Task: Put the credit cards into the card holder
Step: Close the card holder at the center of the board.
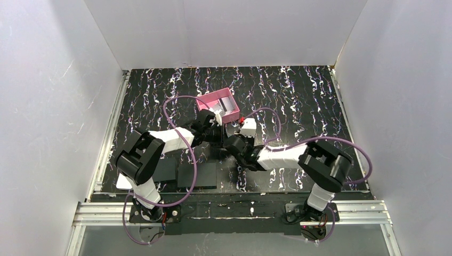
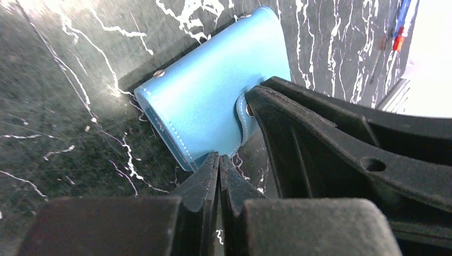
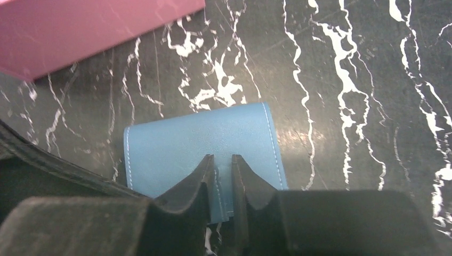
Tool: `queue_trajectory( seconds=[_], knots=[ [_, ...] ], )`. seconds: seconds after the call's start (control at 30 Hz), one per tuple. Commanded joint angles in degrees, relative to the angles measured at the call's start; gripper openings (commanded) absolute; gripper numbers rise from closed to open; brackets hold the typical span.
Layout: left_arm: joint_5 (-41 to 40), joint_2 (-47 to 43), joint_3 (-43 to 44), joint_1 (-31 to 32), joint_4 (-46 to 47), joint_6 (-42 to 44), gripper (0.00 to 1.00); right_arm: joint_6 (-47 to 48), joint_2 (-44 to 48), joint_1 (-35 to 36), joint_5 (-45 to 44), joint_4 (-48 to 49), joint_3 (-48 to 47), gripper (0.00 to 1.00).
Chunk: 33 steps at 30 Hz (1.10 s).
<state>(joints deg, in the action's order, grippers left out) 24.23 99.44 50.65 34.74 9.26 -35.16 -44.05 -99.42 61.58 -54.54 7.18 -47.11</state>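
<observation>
A pink open box (image 1: 218,104) stands mid-table, and its wall (image 3: 80,26) shows at the top left of the right wrist view. A pale credit card's corner (image 1: 122,182) pokes out by the left arm's base. The card holder, a flat blue case (image 2: 208,106), lies shut on the mat between both grippers. My left gripper (image 2: 219,157) is shut, its tips against the case's near edge. My right gripper (image 3: 223,158) is slightly open, with the case's closing tab (image 3: 224,181) loose between its fingers. From above, both grippers (image 1: 216,130) (image 1: 234,143) meet just in front of the box.
Two flat black pads (image 1: 197,175) (image 1: 165,169) lie near the front edge between the arm bases. Purple cables (image 1: 181,101) loop over the mat. White walls close in the table on three sides.
</observation>
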Motion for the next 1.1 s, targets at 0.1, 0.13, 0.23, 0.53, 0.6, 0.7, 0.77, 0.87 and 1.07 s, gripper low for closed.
queue_trajectory(
  seconds=[0.1, 0.13, 0.23, 0.53, 0.6, 0.7, 0.77, 0.87, 1.07],
  knots=[
    [4.09, 1.55, 1.4, 0.41, -6.64, -0.07, 0.01, 12.01, 7.29, -8.36, 21.38, -24.26, -1.71, 0.3],
    [4.18, 1.68, 1.44, 0.41, -6.7, -0.03, 0.01, 13.39, 8.48, -9.82, 22.82, -24.42, -2.92, 0.3],
    [4.38, 1.93, 1.78, 0.41, -7.1, 0.32, 0.01, 17.97, 11.83, -12.76, 27.18, -25.12, -7.97, 0.33],
    [5.8, 3.32, 3.08, 0.41, -7.01, 0.51, 0.01, 25.98, 16.4, -25.34, 61.92, -21.43, -9.91, 0.55],
    [5.91, 3.22, 3.32, 0.41, -7.43, 0.73, 0.01, 25.7, 15.06, -27.24, 69.99, -19.97, -9.01, 0.49],
    [6.12, 3.22, 3.72, 0.41, -7.85, 0.96, 0.01, 23.12, 13.21, -28.3, 77.31, -14.6, -5.89, 0.35],
    [6.16, 3.22, 3.79, 0.42, -7.93, 1.04, 0.01, 20.87, 12.01, -29.8, 80.93, -11.69, -4.16, 0.25],
    [5.84, 3.13, 3.71, 0.42, -8.11, 1.14, 0.01, 19.92, 10.82, -30.81, 81.05, -9.32, -2.3, 0.25],
    [5.97, 2.8, 3.82, 0.44, -8.35, 1.31, 0.01, 19.77, 7.48, -31.64, 83.22, -7.9, -1.66, 0.19]
  ],
)
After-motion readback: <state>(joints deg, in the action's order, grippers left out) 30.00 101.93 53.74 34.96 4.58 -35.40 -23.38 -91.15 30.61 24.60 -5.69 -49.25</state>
